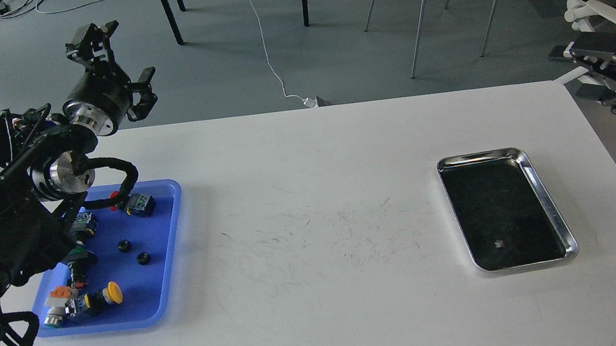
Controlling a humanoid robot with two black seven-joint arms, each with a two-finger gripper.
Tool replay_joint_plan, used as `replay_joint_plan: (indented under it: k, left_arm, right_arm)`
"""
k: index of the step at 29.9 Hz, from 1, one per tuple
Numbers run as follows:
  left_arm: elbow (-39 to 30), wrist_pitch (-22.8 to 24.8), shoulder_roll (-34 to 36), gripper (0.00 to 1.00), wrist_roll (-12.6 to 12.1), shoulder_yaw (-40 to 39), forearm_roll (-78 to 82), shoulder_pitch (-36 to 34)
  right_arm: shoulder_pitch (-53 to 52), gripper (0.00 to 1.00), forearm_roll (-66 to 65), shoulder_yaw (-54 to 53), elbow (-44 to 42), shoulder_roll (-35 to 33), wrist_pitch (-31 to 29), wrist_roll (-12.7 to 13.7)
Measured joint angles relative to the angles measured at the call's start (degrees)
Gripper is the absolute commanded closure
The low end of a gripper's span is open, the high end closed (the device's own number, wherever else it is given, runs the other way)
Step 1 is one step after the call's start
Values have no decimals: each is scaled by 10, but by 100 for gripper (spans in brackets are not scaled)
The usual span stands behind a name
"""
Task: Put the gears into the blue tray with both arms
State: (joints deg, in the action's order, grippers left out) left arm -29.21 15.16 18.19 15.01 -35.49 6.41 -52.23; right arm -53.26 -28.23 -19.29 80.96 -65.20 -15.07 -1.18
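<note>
The blue tray lies at the table's left side. Two small black gears rest inside it near its middle. My left gripper is raised high above the tray's far end, beyond the table's back edge, open with nothing between its fingers. At the far right, my right gripper hangs off the table's right rear corner, open and empty. Part of the blue tray's left side is hidden behind my left arm.
Several push-button switches share the blue tray, one with a yellow cap and one with a blue body. A steel tray with a dark bottom sits right of centre, empty. Chairs and cables stand beyond the table.
</note>
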Motion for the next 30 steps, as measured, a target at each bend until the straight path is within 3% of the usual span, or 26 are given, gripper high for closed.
replay_joint_plan:
  k: [5, 10, 18, 30]
  left_arm:
    - [0, -2, 0, 2, 1, 5, 1, 3]
    - [-1, 1, 1, 2, 1, 5, 1, 7]
    - [-3, 14, 3, 2, -6, -3, -2, 9]
    - [0, 17, 4, 2, -7, -4, -68, 9]
  right_arm:
    - [-2, 4, 145, -22, -44, 43, 3, -46]
    - [10, 4, 343, -27, -94, 53, -10, -74]
    - [70, 3, 566, -28, -225, 94, -119, -103]
    - [83, 1, 618, -35, -268, 179, -129, -119]
